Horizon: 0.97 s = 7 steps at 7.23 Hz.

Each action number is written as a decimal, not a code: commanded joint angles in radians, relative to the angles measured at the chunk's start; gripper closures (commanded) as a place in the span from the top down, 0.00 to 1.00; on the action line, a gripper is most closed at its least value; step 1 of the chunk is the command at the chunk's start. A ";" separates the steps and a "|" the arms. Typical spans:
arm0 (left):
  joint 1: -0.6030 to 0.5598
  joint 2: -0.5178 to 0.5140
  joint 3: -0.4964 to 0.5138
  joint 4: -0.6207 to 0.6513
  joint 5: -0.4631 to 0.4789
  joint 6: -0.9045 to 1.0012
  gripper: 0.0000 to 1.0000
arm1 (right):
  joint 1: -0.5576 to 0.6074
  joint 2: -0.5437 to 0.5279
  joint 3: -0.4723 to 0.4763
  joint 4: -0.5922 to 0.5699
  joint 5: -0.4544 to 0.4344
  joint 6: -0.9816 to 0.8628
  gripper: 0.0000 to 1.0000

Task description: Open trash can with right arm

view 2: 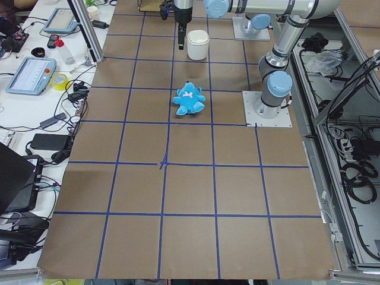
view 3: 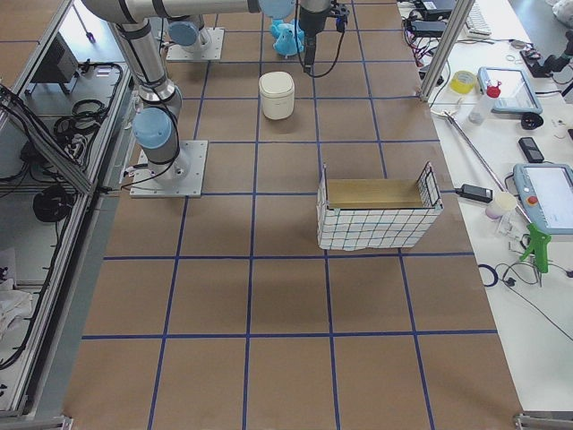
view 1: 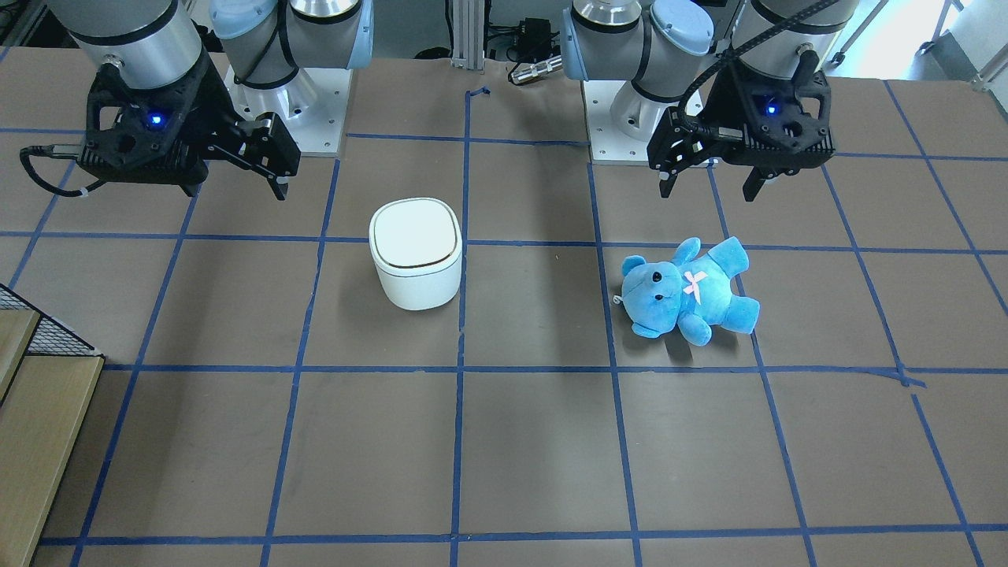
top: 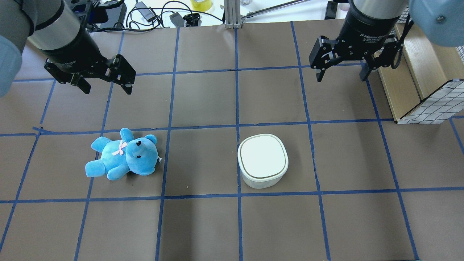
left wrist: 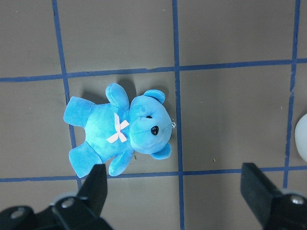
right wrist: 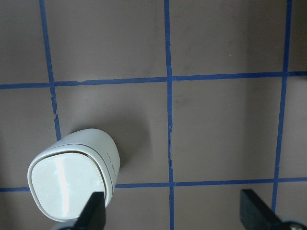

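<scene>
Right pincer [top: 340, 74]: hung in the air above the table [top: 203, 224], jaws spread wide with nothing between them.
Trash can [top: 262, 161]: stood upright on the table at about 7 o'clock from the right pincer in the overhead view, well apart from it. In the right wrist view it sat at the lower left, its edge partly behind one finger [right wrist: 96, 211].
Lid [top: 262, 156]: lay flat and closed on the trash can.
Left pincer [top: 107, 88]: hung above the table's other half, jaws also wide apart and holding nothing.
Bear [top: 123, 159]: blue plush, lay on its back at 9 o'clock from the trash can, well apart, with its head toward the trash can. It was at about 6 o'clock from the left pincer.
Crate [top: 431, 103]: wood with a wire grid side, sat at about 4 o'clock from the right pincer by the table's edge.
Table: brown surface crossed by a grid of blue tape [top: 237, 101].
</scene>
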 commanded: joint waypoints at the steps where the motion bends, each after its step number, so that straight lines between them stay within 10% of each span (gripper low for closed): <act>1: 0.000 0.000 0.000 0.000 0.000 0.002 1.00 | 0.000 0.000 0.000 0.000 0.000 0.000 1.00; 7: 0.000 0.000 0.000 0.000 0.000 0.000 1.00 | 0.037 -0.014 0.011 0.000 0.024 0.125 1.00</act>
